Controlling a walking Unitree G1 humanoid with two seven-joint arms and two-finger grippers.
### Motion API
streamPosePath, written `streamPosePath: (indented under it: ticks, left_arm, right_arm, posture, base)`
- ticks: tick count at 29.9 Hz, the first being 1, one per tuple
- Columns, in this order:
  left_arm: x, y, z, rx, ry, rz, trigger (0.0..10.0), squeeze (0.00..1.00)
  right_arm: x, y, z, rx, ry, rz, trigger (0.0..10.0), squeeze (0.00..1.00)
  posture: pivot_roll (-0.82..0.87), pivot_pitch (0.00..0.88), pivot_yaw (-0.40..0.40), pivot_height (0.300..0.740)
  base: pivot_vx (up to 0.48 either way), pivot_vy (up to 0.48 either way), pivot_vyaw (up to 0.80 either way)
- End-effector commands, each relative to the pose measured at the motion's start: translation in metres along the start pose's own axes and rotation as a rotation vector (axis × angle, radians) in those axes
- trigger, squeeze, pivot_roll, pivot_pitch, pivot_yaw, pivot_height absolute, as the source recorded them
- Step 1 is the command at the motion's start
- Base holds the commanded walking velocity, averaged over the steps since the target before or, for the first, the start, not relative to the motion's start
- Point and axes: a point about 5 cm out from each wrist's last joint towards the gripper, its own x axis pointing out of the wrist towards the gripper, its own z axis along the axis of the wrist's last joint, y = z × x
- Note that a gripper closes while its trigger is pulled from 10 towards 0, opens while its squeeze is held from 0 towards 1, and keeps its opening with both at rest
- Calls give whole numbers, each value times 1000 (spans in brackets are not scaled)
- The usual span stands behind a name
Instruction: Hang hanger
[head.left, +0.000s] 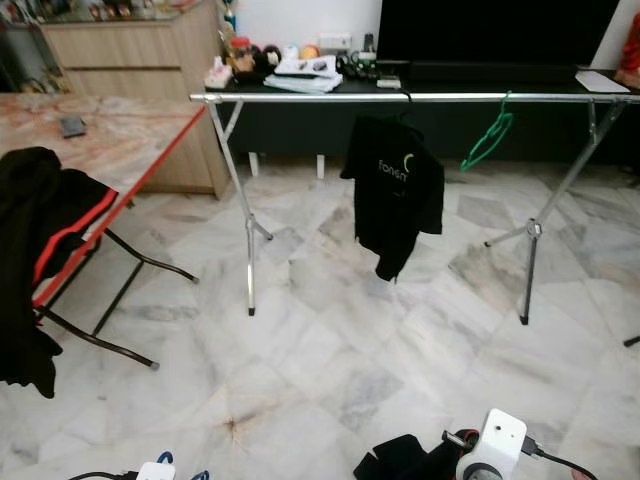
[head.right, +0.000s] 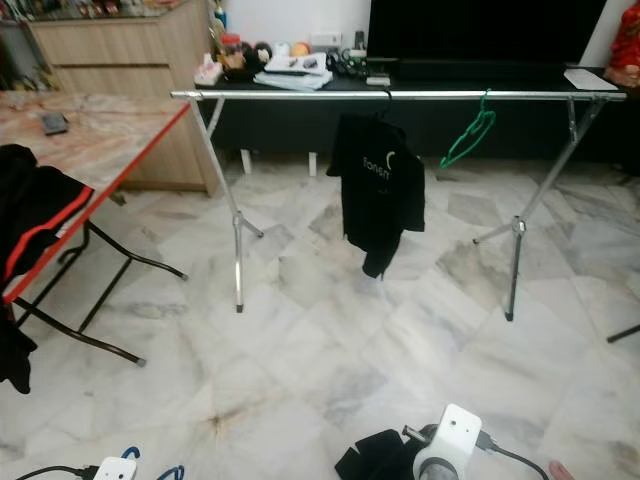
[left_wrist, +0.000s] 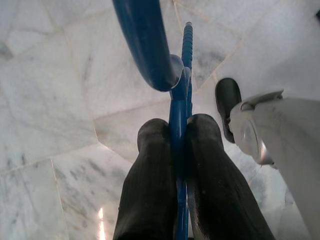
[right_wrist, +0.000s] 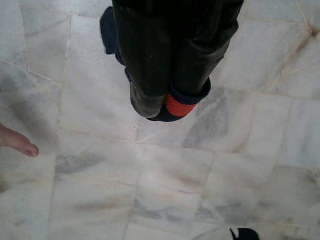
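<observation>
My left gripper (left_wrist: 178, 130) is shut on a blue plastic hanger (left_wrist: 150, 45), its thin bar pinched between the two black fingers above the marble floor. My right gripper (right_wrist: 167, 100) is shut on a dark garment (right_wrist: 175, 107) with a red-orange cuff; that garment (head.left: 400, 462) bunches low beside the right wrist (head.left: 497, 443). Bits of the blue hanger (head.left: 165, 458) peek in at the lower left. Ahead stands a silver clothes rail (head.left: 300, 97), carrying a black T-shirt (head.left: 395, 190) and an empty green hanger (head.left: 488, 140).
A folding table (head.left: 110, 135) with a red edge stands at the left, black clothing (head.left: 35, 250) draped over its near end. Behind the rail are a dark TV console (head.left: 480, 75) and a wooden cabinet (head.left: 130, 50). A person's bare toes (right_wrist: 20, 142) rest on the floor near my right side.
</observation>
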Motion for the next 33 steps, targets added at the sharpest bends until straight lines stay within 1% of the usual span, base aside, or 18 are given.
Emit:
streamPosePath:
  ticks: [1,8,9,10,13,15,17,19,20,21,22,23,26,27,28,30,31,33]
  left_arm:
    - [0,2,2,-6,-11,-4,10000,0]
    - [-1,0,-2,7,-28,1,10000,0]
    - [-1,1,1,7,-50,6,10000,0]
    - [-3,2,2,8,-103,12,10000,0]
    - [-3,4,7,15,-158,13,10000,0]
    - [-3,7,28,30,-253,-3,10000,0]
    - [-3,7,47,54,-321,-18,10000,0]
    - [-4,7,67,80,-391,-35,10000,0]
    - [-7,5,87,106,-466,-63,10000,0]
    - [-7,5,87,106,-466,-63,10000,0]
    - [-13,-1,114,167,-579,-97,10000,0]
    - [-16,-4,123,202,-622,-108,10000,0]
    - [-25,-8,140,262,-712,-134,10000,0]
    - [-31,-9,149,282,-760,-155,10000,0]
    - [-31,-9,149,282,-760,-155,10000,0]
    - [-42,-10,161,338,-829,-190,10000,0]
    - [-53,-13,168,429,-871,-236,10000,0]
    - [-61,-16,172,507,-883,-288,10000,0]
  right_arm:
    - [0,0,1,10,-10,-3,10000,0]
    - [1,-2,4,10,-13,-5,10000,0]
    - [2,-2,7,5,-20,0,10000,0]
    - [6,0,19,7,-43,30,10000,0]
    - [9,4,35,19,-83,68,10000,0]
    - [14,11,62,-2,-162,119,10000,0]
    - [15,17,80,-42,-213,148,10000,0]
    - [16,23,92,-102,-243,172,10000,0]
    - [16,28,100,-167,-257,189,10000,0]
    - [16,28,100,-167,-257,189,10000,0]
    - [16,35,106,-253,-262,207,10000,0]
    - [16,37,107,-278,-254,215,10000,0]
    - [15,44,109,-310,-241,241,10000,0]
    - [14,51,110,-330,-239,285,10000,0]
    - [14,51,110,-330,-239,285,10000,0]
    - [12,60,113,-413,-253,345,10000,0]
    - [9,69,118,-501,-291,404,10000,0]
    - [6,75,124,-559,-316,445,10000,0]
  posture:
    - [-43,69,30,740]
    - [-42,75,28,740]
    - [-41,75,28,740]
    - [-41,79,27,740]
    - [-41,80,27,740]
    - [-43,78,26,740]
    - [-43,77,26,740]
    - [-44,77,25,740]
    - [-45,77,24,740]
    - [-45,77,24,740]
    - [-44,78,24,740]
    - [-44,78,24,740]
    - [-43,79,24,740]
    - [-44,81,25,740]
    - [-44,81,25,740]
    - [-44,82,25,740]
    - [-42,83,25,740]
    - [-41,83,26,740]
  base:
    - [0,0,0]
    - [0,0,0]
    - [0,0,0]
    - [0,0,0]
    - [0,0,0]
    - [0,0,0]
    - [0,0,0]
    - [0,0,0]
    - [0,0,0]
    - [0,0,0]
    - [0,0,0]
    - [0,0,0]
    - [0,0,0]
    - [0,0,0]
    - [0,0,0]
    - [0,0,0]
    - [0,0,0]
    - [0,0,0]
